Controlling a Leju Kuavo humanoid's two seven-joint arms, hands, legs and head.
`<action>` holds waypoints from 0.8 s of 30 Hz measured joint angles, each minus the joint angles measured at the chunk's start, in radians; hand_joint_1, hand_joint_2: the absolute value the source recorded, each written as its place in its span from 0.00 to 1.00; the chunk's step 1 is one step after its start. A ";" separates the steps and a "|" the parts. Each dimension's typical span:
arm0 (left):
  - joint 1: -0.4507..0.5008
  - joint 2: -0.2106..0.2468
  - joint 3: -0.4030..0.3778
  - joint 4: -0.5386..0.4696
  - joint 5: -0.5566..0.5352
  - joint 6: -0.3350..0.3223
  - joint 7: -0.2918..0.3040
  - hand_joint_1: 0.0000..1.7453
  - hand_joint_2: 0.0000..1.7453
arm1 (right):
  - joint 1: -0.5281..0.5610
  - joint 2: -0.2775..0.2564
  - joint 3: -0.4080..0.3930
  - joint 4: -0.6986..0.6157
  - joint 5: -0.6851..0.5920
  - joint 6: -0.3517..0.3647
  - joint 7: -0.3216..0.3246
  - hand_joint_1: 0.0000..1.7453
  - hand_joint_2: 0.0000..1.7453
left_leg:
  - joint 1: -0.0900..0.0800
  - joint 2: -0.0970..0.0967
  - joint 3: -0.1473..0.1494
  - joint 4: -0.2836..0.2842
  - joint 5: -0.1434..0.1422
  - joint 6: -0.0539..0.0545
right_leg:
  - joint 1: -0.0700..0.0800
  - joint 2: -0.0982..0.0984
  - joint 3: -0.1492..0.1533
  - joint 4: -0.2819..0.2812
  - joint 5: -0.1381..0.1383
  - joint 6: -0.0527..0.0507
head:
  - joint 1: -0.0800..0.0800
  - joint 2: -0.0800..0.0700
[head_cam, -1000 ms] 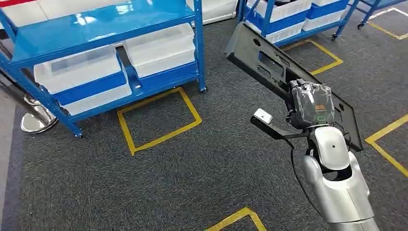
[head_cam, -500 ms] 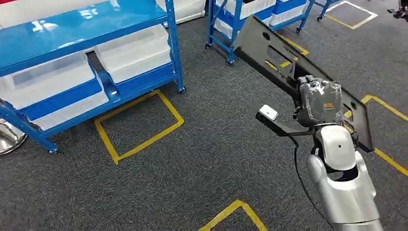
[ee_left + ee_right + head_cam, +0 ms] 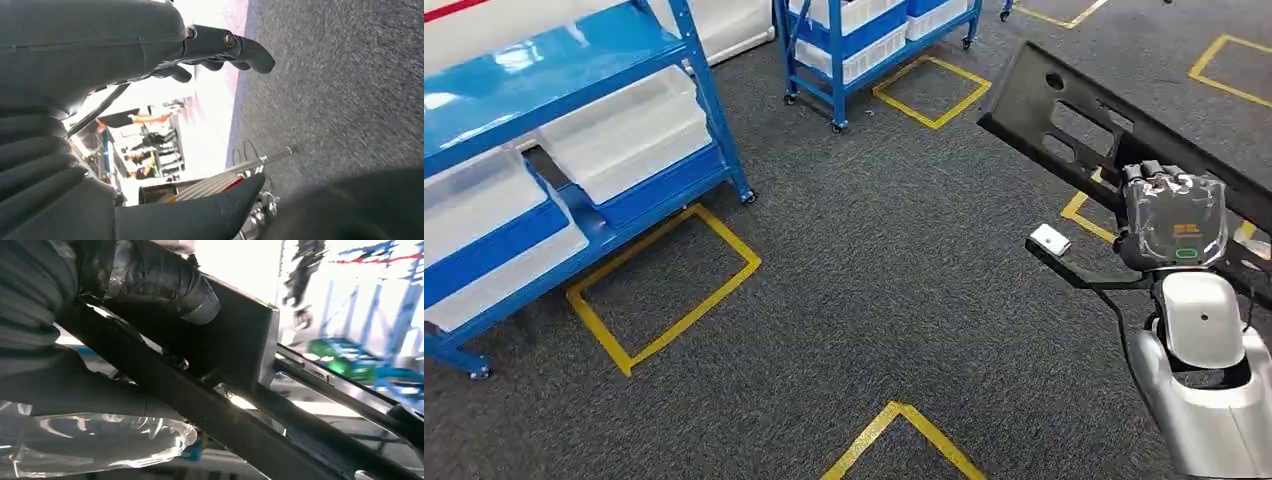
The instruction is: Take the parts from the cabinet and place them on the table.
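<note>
Right hand (image 3: 1174, 222) grips long black panel part (image 3: 1064, 105), held up over grey carpet (image 3: 874, 300), clear of blue cabinet (image 3: 574, 130). Left hand (image 3: 220, 47) holds nothing, fingers loosely curled. Pickup done; table not visible, placing still left.

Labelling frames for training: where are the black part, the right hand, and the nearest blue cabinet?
black part (image 3: 1064, 105), head view, flat face.
right hand (image 3: 1174, 215), head view, back.
blue cabinet (image 3: 554, 75), head view, top shelf.
</note>
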 joint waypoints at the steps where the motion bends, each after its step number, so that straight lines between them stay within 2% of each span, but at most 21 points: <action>1: 0.000 0.000 0.000 0.000 0.000 -0.001 0.001 0.00 1.00 | -0.002 -0.009 0.003 0.004 0.006 -0.006 0.016 1.00 1.00 | 0.000 -0.003 -0.041 0.083 -0.028 -0.001 | 0.001 0.013 -0.002 0.001 0.001 -0.001 | 0.000 0.000; 2: 0.000 -0.001 0.000 0.000 0.001 -0.001 0.001 0.00 1.00 | -0.004 -0.024 0.011 0.008 0.008 -0.007 0.034 1.00 1.00 | 0.000 -0.004 -0.061 0.119 -0.027 0.000 | 0.002 0.024 -0.002 0.002 0.001 0.000 | 0.000 0.000; 3: 0.000 -0.001 0.001 0.000 0.001 -0.002 0.001 0.00 1.00 | -0.010 -0.043 0.023 0.014 0.010 -0.008 0.051 1.00 1.00 | 0.000 -0.004 -0.057 0.102 0.000 0.002 | 0.002 0.035 -0.002 0.003 0.001 0.000 | 0.000 0.000; 4: 0.000 -0.001 0.001 0.000 0.001 -0.003 0.001 0.00 1.00 | -0.018 -0.062 0.034 0.021 0.011 -0.008 0.063 1.00 1.00 | 0.001 -0.005 -0.032 0.043 0.043 0.005 | 0.002 0.047 -0.002 0.005 0.001 0.000 | 0.000 0.000; 5: 0.001 -0.001 0.001 0.000 0.002 -0.004 0.000 0.00 1.00 | -0.029 -0.080 0.043 0.027 0.012 -0.009 0.069 1.00 1.00 | 0.001 -0.013 0.009 -0.048 0.094 0.009 | 0.001 0.060 -0.001 0.008 0.001 0.001 | 0.000 0.000; 6: 0.001 -0.001 0.002 0.000 0.003 -0.004 0.000 0.00 1.00 | -0.040 -0.094 0.050 0.032 0.013 -0.009 0.073 1.00 1.00 | 0.004 -0.043 0.051 -0.142 0.139 0.013 | 0.000 0.073 -0.002 0.010 0.001 0.004 | 0.000 0.000; 7: 0.002 0.000 0.002 0.000 0.003 -0.005 -0.001 0.00 1.00 | -0.048 -0.104 0.056 0.038 0.013 -0.010 0.078 1.00 1.00 | 0.006 -0.105 0.067 -0.180 0.131 0.018 | 0.001 0.084 -0.008 0.013 0.003 0.012 | 0.000 0.000; 9: 0.002 -0.001 0.003 0.000 0.005 -0.008 -0.003 0.00 1.00 | -0.066 -0.129 0.077 0.049 0.014 -0.008 0.095 1.00 1.00 | 0.002 -0.087 0.069 -0.193 0.132 0.020 | -0.006 0.108 -0.020 0.011 0.012 0.029 | -0.001 0.000; 11: 0.001 -0.001 0.004 0.000 0.006 -0.014 -0.003 0.00 1.00 | -0.068 -0.164 0.093 0.063 0.014 -0.004 0.106 1.00 1.00 | -0.002 -0.066 0.073 -0.200 0.140 0.032 | -0.008 0.132 -0.021 0.001 0.022 0.046 | 0.000 0.000; 12: 0.000 -0.002 0.004 0.000 0.006 -0.017 -0.006 0.00 1.00 | -0.072 -0.185 0.101 0.076 0.014 -0.002 0.111 1.00 1.00 | 0.008 -0.050 0.078 -0.218 0.153 0.045 | -0.013 0.121 -0.026 0.010 0.015 0.048 | 0.000 0.000; 13: 0.002 -0.002 0.004 0.000 0.006 -0.019 -0.008 0.00 1.00 | -0.082 -0.200 0.104 0.087 0.014 0.001 0.115 1.00 1.00 | 0.005 -0.039 0.080 -0.226 0.157 0.051 | -0.003 0.067 -0.042 0.041 -0.011 0.048 | 0.002 0.000; 14: 0.004 -0.002 0.004 0.000 0.006 -0.020 -0.010 0.00 1.00 | -0.099 -0.206 0.109 0.101 0.014 0.004 0.120 1.00 1.00 | 0.002 -0.026 0.077 -0.226 0.159 0.056 | -0.001 0.030 -0.075 0.107 -0.053 0.050 | 0.003 0.000; 16: 0.009 -0.005 0.004 0.000 0.006 -0.021 -0.017 0.00 1.00 | -0.110 -0.220 0.117 0.124 0.014 0.010 0.127 1.00 1.00 | -0.004 0.002 0.074 -0.225 0.158 0.058 | -0.004 0.003 -0.144 0.263 -0.120 0.056 | 0.003 0.000; 17: 0.010 -0.006 0.004 0.000 0.006 -0.021 -0.019 0.00 1.00 | -0.110 -0.226 0.121 0.135 0.014 0.012 0.127 1.00 1.00 | -0.005 0.016 0.073 -0.224 0.157 0.058 | -0.005 0.000 -0.163 0.311 -0.131 0.058 | 0.003 0.000; 18: 0.010 -0.006 0.004 0.000 0.006 -0.021 -0.019 0.00 1.00 | -0.110 -0.231 0.123 0.146 0.014 0.012 0.127 1.00 1.00 | -0.005 0.027 0.073 -0.223 0.156 0.058 | -0.005 -0.003 -0.155 0.303 -0.118 0.059 | 0.003 0.000; 19: 0.010 -0.007 0.004 0.000 0.006 -0.021 -0.020 0.00 1.00 | -0.111 -0.237 0.126 0.154 0.014 0.013 0.128 1.00 1.00 | -0.005 0.040 0.073 -0.220 0.154 0.056 | -0.006 -0.008 -0.123 0.247 -0.086 0.060 | 0.003 0.000; 20: 0.011 -0.008 0.004 0.000 0.006 -0.021 -0.020 0.00 1.00 | -0.113 -0.244 0.128 0.159 0.014 0.013 0.128 1.00 1.00 | -0.005 0.051 0.074 -0.218 0.150 0.054 | -0.006 -0.017 -0.071 0.161 -0.047 0.060 | 0.003 0.000; 21: 0.010 -0.008 0.004 0.000 0.006 -0.022 -0.020 0.00 1.00 | -0.117 -0.247 0.129 0.162 0.014 0.013 0.128 1.00 1.00 | -0.005 0.061 0.074 -0.212 0.146 0.050 | -0.006 -0.043 -0.015 0.064 -0.012 0.059 | 0.003 0.000; 22: 0.010 -0.008 0.004 0.000 0.006 -0.023 -0.020 0.00 1.00 | -0.122 -0.250 0.129 0.167 0.014 0.013 0.129 1.00 1.00 | -0.011 0.073 0.072 -0.206 0.139 0.043 | 0.005 -0.086 0.008 0.015 -0.028 0.052 | 0.003 0.000; 23: 0.010 -0.008 0.004 0.000 0.006 -0.024 -0.020 0.00 1.00 | -0.124 -0.253 0.129 0.170 0.014 0.014 0.130 1.00 1.00 | -0.015 0.081 0.073 -0.199 0.134 0.038 | 0.006 -0.070 0.009 0.007 -0.016 0.042 | 0.003 0.000; 24: 0.010 -0.008 0.005 0.000 0.006 -0.027 -0.021 0.00 1.00 | -0.126 -0.254 0.130 0.175 0.014 0.019 0.131 1.00 1.00 | -0.015 0.087 0.075 -0.203 0.135 0.035 | 0.009 -0.060 0.007 0.013 -0.017 0.036 | 0.003 0.000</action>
